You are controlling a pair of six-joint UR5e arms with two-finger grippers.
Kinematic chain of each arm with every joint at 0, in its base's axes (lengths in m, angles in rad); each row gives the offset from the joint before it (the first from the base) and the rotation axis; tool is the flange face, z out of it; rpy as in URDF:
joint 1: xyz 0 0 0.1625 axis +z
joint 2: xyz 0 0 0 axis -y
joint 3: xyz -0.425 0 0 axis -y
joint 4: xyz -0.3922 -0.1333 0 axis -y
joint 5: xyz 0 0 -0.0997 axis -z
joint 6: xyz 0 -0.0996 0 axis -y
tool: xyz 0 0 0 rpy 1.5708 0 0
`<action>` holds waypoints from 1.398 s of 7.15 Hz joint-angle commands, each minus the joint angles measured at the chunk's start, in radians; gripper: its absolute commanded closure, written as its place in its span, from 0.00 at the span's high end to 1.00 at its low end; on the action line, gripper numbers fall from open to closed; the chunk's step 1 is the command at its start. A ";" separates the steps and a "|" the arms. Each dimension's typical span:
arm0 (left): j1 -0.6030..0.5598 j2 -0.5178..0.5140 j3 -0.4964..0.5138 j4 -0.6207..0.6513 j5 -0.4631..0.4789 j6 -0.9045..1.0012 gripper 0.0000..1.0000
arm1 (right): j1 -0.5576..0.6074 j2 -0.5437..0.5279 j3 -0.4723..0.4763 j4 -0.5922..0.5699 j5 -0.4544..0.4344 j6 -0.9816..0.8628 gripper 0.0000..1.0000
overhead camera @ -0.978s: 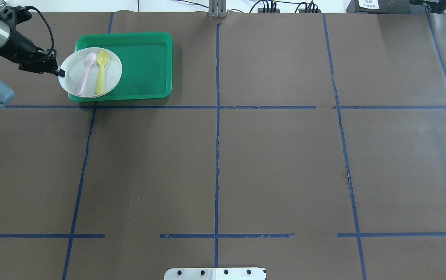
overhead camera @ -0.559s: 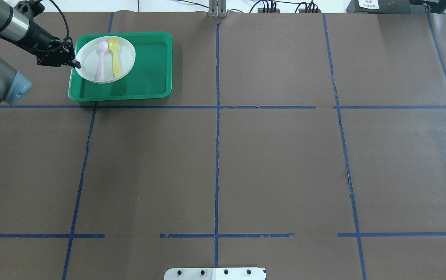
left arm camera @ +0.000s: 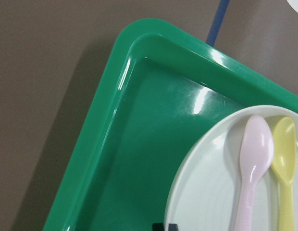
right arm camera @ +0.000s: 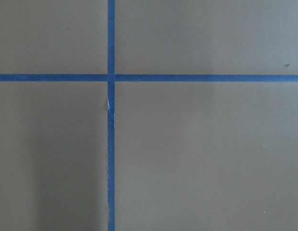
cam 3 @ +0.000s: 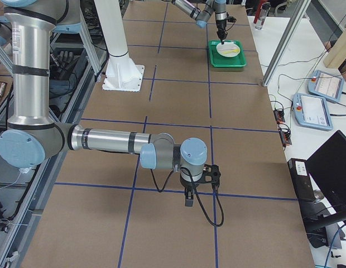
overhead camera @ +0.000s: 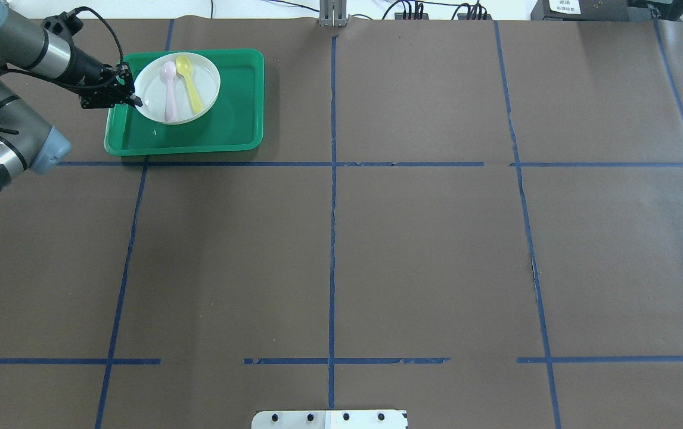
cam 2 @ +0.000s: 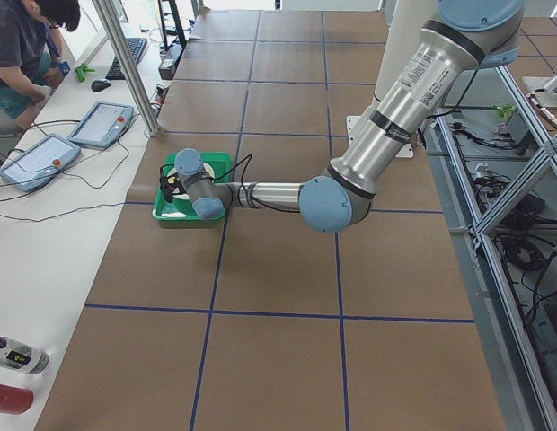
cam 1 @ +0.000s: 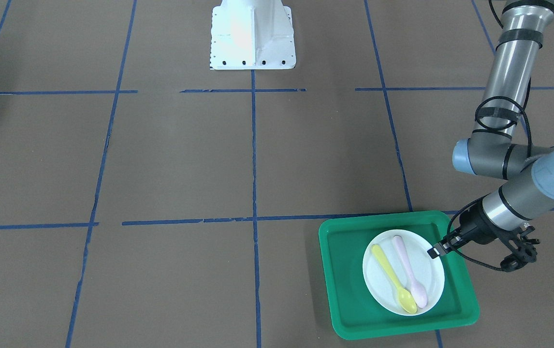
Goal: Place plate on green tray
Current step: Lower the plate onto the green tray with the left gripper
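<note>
Your plate (overhead camera: 207,86) is over the tray (overhead camera: 228,122), left gripper (overhead camera: 137,102) pinching its 9 o'clock rim (right gripper (cam 3: 187,199): can't tell); release likely remains.

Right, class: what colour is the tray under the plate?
The tray is bright green, clearest in the front-facing view.

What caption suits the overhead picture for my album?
Left claw grips a white plate carrying two spoons over the green tray.
</note>
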 commanded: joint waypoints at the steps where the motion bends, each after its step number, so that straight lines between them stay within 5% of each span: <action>1: 0.020 0.000 0.006 -0.020 0.032 -0.028 0.00 | 0.000 0.000 0.000 0.000 0.000 0.001 1.00; 5: 0.009 0.012 0.003 -0.023 -0.030 0.006 0.00 | 0.000 0.000 0.000 0.002 0.000 0.001 1.00; 6: 0.004 0.015 -0.002 -0.028 -0.028 0.021 0.99 | 0.000 0.000 0.000 0.002 0.000 0.001 1.00; 10: -0.003 0.081 -0.087 -0.076 -0.027 0.053 1.00 | 0.000 0.000 0.000 0.000 0.000 0.001 1.00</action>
